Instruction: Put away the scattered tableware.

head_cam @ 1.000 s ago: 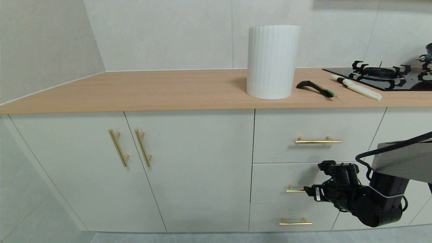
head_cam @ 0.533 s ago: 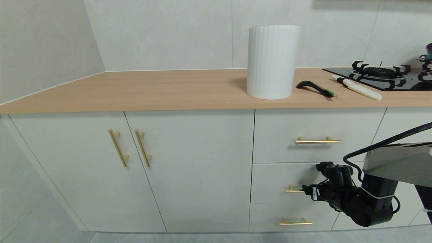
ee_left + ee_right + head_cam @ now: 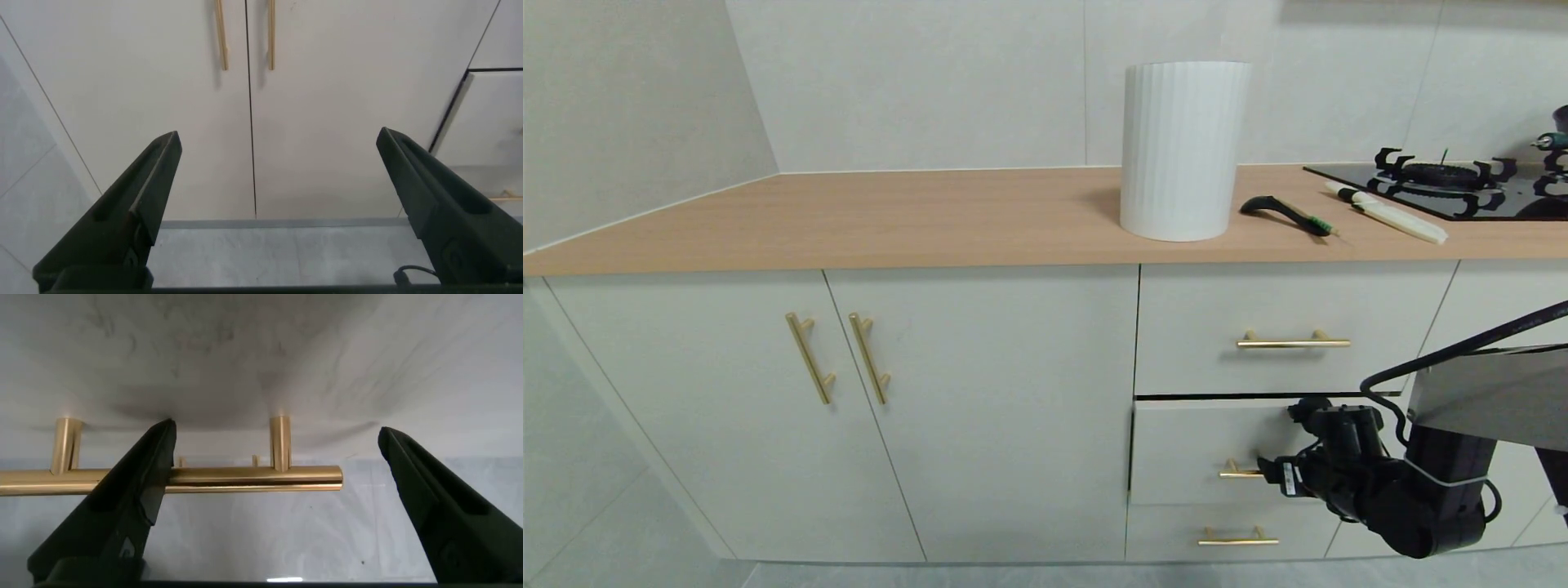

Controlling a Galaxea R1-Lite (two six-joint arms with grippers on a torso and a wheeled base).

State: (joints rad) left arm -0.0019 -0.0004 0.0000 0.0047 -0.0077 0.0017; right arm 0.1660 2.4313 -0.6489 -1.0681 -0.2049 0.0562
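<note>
Head view: illegible label [image 3: 1287, 479] near fingers [image 3: 1267, 467]

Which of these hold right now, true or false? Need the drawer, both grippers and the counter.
1. The middle drawer is ajar. True.
2. The right gripper holds a spoon. False: it is open and empty, with the middle drawer's handle between its fingers.
3. The left gripper is open. True.
4. The white ribbed container lies on its side. False: it stands upright on the countertop.
</note>
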